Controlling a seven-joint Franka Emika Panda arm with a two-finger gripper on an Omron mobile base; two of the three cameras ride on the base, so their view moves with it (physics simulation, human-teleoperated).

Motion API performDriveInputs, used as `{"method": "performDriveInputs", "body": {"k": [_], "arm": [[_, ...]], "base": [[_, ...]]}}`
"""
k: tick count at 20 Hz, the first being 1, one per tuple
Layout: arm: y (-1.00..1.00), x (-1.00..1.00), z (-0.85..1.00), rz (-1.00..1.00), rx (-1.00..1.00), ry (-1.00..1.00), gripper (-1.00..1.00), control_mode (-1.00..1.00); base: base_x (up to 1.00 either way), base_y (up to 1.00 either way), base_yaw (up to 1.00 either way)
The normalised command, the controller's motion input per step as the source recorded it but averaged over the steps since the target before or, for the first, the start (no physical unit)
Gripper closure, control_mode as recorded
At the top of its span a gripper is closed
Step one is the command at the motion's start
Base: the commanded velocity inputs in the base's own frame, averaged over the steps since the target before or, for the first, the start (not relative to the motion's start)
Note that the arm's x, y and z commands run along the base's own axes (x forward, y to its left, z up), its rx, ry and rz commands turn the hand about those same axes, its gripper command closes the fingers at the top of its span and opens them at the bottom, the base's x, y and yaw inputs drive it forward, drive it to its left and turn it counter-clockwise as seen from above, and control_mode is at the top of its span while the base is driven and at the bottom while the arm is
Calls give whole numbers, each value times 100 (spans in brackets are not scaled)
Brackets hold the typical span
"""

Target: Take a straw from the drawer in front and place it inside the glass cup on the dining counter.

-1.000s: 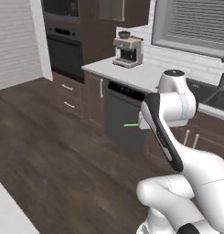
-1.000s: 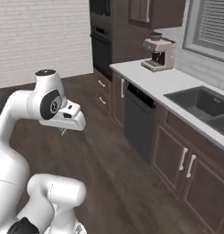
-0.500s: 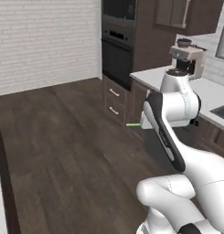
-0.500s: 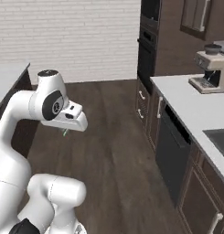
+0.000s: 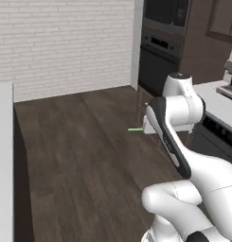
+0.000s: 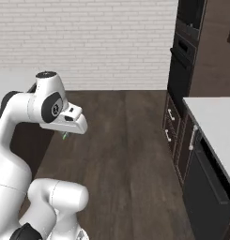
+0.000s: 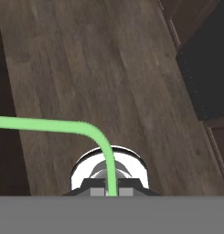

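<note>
I'm carrying the straw point(image 7: 49, 124), pinched in my closed gripper point(image 7: 111, 191) at frame bottom. Counter edge point(image 5: 3, 156) sits far left; next I judge: find the cup.

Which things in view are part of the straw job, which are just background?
Job:
- straw, light green, clamped in the shut gripper
- dining counter, white top at the left edge

Background:
- wall oven
- coffee machine
- dishwasher
- wall counter
</note>
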Motion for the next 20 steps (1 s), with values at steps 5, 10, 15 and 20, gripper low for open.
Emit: {"method": "performDriveInputs", "body": {"k": [5, 10, 15, 20], "arm": [[0, 0, 0, 0, 0, 0, 100, 100], [0, 0, 0, 0, 0, 0, 100, 100], [0, 0, 0, 0, 0, 0, 100, 100], [0, 0, 0, 0, 0, 0, 100, 100]], "base": [[100, -16, 24], [100, -21, 22], [100, -23, 22], [100, -21, 21]]}}
